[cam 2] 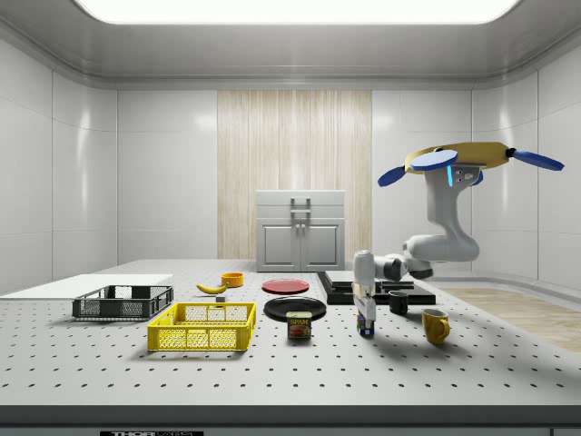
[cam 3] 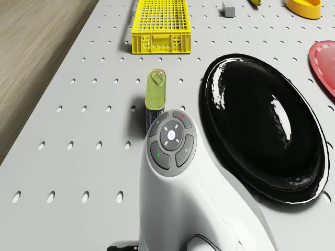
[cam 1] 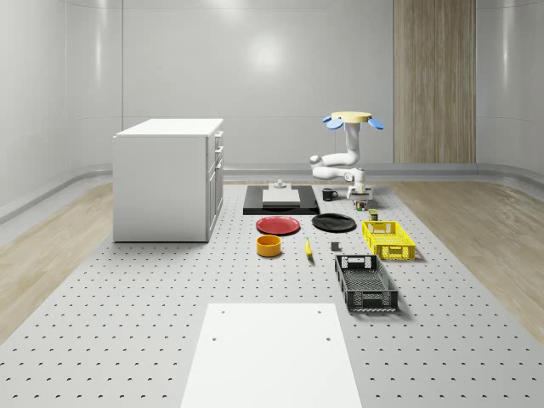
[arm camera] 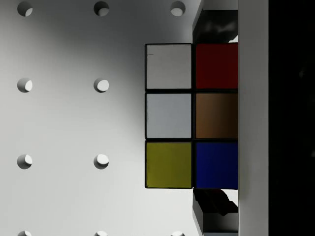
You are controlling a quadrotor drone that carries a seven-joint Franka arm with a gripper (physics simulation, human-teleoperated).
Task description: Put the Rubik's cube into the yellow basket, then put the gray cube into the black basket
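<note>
The Rubik's cube [arm camera: 170, 115] sits at table level on the perforated table, between the black plate and the table's right edge in the whole-scene view. My gripper [arm camera: 215, 115] points straight down over it, one finger [arm camera: 216, 27] against each of two opposite faces, shut on it. In the side view the gripper [cam 2: 366, 313] hangs from the white arm, with the cube [cam 2: 366, 325] at its tip. The drone [cam 1: 350, 119] hovers above this spot. Nearer the front lie the yellow basket [cam 1: 388, 239], the small gray cube [cam 1: 336, 248] and the black basket [cam 1: 365, 282].
A tin can [cam 3: 155, 91] stands close beside the arm, and the black plate [cam 3: 261, 125] lies on its other side. A red plate [cam 1: 279, 225], an orange bowl [cam 1: 269, 245], a banana [cam 1: 308, 247] and two mugs [cam 2: 435, 325] are nearby. A white cabinet [cam 1: 166, 178] stands at the left.
</note>
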